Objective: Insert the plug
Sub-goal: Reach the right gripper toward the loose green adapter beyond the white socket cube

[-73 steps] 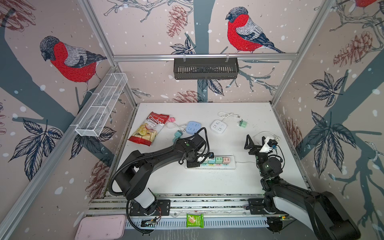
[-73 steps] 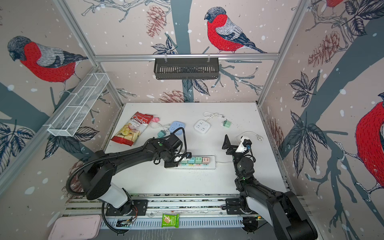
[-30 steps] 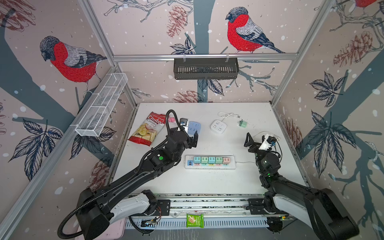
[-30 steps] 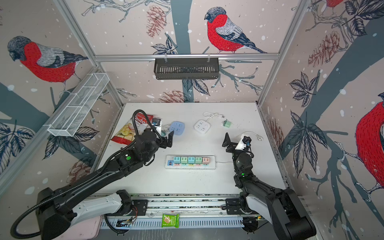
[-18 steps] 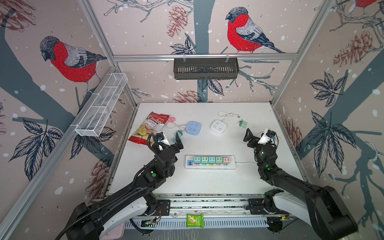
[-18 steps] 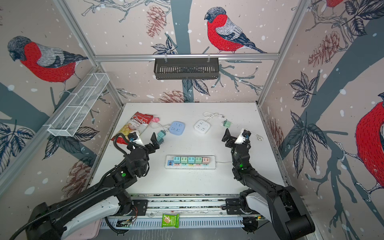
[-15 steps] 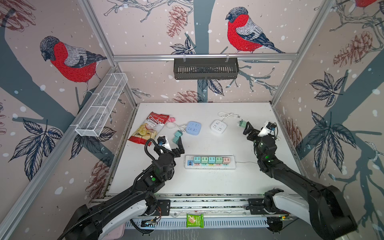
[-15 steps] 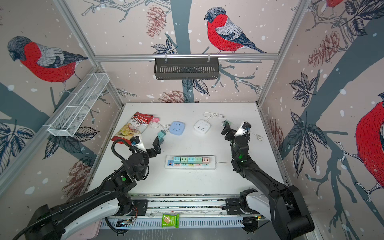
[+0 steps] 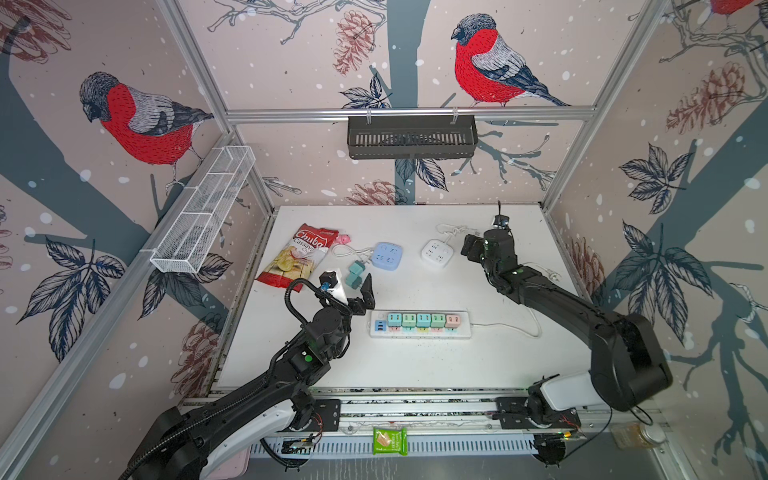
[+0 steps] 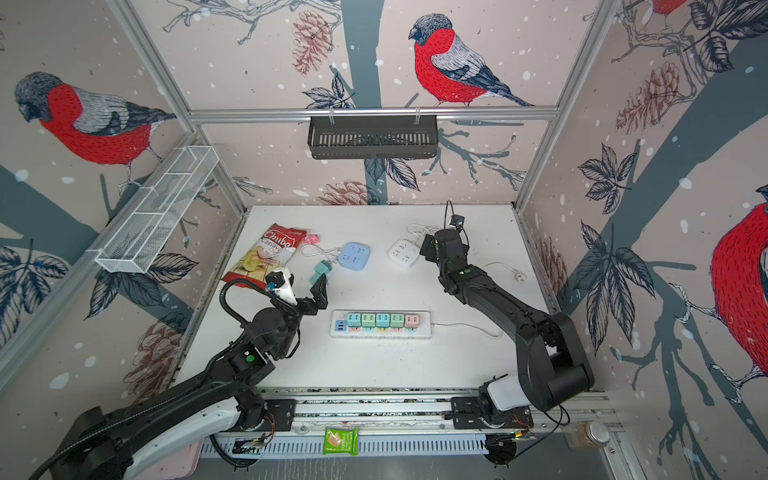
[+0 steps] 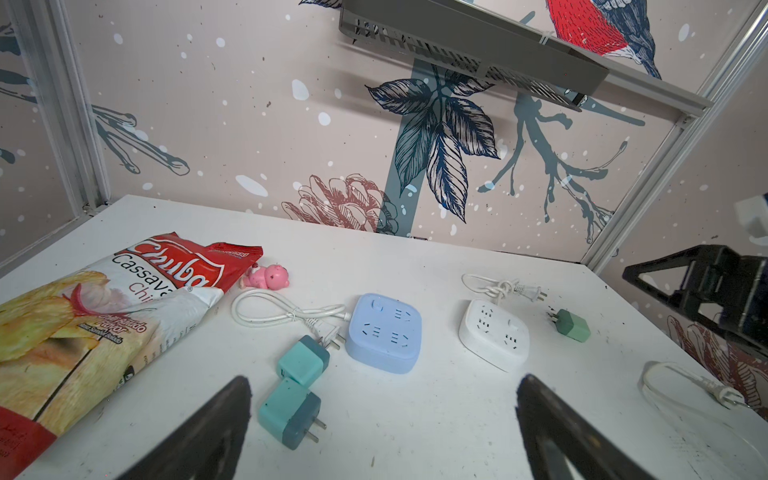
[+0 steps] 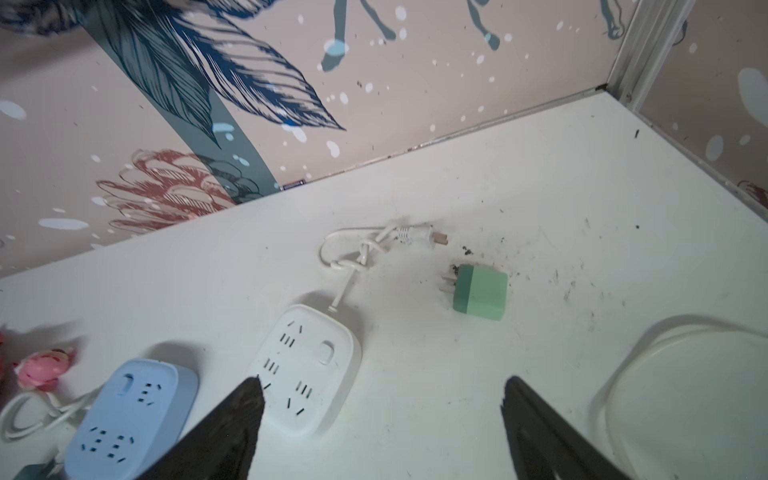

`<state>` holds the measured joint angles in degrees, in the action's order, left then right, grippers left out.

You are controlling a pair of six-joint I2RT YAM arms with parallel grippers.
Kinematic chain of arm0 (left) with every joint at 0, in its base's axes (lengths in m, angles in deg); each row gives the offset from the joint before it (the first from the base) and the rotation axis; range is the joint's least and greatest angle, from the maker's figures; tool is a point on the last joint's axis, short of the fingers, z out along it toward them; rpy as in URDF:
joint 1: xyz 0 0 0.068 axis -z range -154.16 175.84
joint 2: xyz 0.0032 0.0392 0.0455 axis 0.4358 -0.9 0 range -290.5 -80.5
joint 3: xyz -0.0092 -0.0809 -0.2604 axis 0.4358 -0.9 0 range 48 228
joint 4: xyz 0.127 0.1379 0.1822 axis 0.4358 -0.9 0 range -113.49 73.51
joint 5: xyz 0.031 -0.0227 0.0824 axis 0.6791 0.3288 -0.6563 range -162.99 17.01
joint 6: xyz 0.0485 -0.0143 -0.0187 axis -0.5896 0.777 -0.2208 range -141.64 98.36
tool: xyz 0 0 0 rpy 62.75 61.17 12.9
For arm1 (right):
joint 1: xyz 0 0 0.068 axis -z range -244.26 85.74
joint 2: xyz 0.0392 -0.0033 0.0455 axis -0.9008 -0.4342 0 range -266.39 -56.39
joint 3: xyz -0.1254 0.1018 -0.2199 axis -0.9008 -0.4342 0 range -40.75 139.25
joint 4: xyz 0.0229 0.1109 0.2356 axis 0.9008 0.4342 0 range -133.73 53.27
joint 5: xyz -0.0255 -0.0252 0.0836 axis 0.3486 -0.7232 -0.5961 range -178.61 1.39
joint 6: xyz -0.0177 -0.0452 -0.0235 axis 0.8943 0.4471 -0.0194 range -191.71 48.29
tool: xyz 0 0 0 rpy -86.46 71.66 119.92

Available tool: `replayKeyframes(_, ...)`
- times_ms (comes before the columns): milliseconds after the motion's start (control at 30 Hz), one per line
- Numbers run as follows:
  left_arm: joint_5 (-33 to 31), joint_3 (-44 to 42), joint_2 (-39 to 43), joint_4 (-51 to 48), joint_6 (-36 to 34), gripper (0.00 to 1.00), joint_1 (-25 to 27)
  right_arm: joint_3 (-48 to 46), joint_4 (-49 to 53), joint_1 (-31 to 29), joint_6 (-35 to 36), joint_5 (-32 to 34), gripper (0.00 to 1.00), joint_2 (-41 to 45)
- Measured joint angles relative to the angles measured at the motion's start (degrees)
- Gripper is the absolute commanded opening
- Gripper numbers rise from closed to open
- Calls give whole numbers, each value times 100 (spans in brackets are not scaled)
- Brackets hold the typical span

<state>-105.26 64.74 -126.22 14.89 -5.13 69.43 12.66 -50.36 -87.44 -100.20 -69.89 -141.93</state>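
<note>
**Green plug** (image 12: pixel 480 293): loose on its side on the desk (image 12: pixel 540 187), prongs bare, well behind the corded end of the power strip (image 9: pixel 419 324), toward the back wall.
**Right gripper** (image 12: pixel 383 381): hovers behind the strip, just short of the plug. Fingers spread wide, holding nothing.
**Left gripper** (image 11: pixel 384 382): raised off the strip's other end. Fingers wide apart, empty.
**Strip**: five adapters (image 9: pixel 423 320) seated in a row.
</note>
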Motion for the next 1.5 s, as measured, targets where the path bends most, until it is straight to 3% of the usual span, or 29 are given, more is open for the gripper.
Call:
replayKeyframes(433, 70, 13, -4, 4, 0, 98, -33, 3279, 1550, -214, 68, 66, 98, -3311)
replayKeyframes(767, 201, 13, -48, 4, 2, 98, -42, 5108, 2455, -238, 212, 376, 99, -4861)
replayKeyframes(1067, 205, 13, 24, 4, 2, 98, -42, 5051, 2446, -310, 260, 586, 100, -4948)
replayKeyframes(1500, 219, 13, 72, 4, 2, 98, -42, 3381, 1926, -387, 271, 625, 100, -4041)
